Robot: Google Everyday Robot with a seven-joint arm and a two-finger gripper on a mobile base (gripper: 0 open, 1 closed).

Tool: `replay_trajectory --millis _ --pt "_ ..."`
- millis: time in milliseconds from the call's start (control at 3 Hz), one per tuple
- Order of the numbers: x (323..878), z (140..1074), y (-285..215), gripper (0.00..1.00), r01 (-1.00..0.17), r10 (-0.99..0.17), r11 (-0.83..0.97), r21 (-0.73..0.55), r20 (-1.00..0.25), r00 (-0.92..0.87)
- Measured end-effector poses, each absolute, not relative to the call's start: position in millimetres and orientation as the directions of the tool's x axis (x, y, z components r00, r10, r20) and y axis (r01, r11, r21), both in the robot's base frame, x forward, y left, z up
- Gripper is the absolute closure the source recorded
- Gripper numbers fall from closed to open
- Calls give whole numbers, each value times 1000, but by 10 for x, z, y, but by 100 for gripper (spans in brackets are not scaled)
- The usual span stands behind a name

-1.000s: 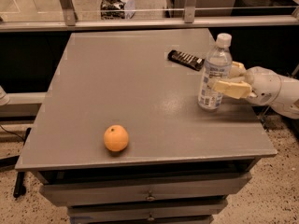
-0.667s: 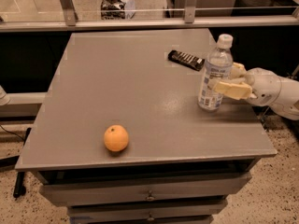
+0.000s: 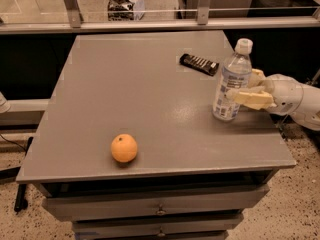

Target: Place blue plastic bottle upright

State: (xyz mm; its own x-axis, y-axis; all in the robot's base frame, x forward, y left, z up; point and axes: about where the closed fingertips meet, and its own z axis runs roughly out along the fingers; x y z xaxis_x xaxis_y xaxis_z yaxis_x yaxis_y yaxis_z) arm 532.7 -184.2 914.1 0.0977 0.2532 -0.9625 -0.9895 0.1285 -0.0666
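Observation:
The blue plastic bottle [image 3: 231, 81] stands upright on the right side of the grey table [image 3: 150, 94]; it is clear and ribbed, with a white cap and a white-blue label. My gripper [image 3: 241, 87] reaches in from the right at label height. Its cream fingers [image 3: 252, 98] sit on either side of the bottle, one in front and one behind, opening around it. The bottle's base rests on the tabletop.
An orange [image 3: 124, 148] lies near the table's front edge, left of centre. A dark snack bar [image 3: 199, 64] lies behind and left of the bottle. The table's right edge is close to the bottle. Drawers are below the tabletop, and a railing runs behind it.

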Motion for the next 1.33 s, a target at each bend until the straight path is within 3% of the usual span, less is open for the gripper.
replay_trajectory --millis 333,1000,1333 --pt "5301 9208 -1905 0 -987 240 139 -77 -965 109" --pt "5238 9459 -2115 0 -976 156 182 -123 -976 152" --pt "5162 9822 -2347 0 -954 41 226 -196 -977 210"
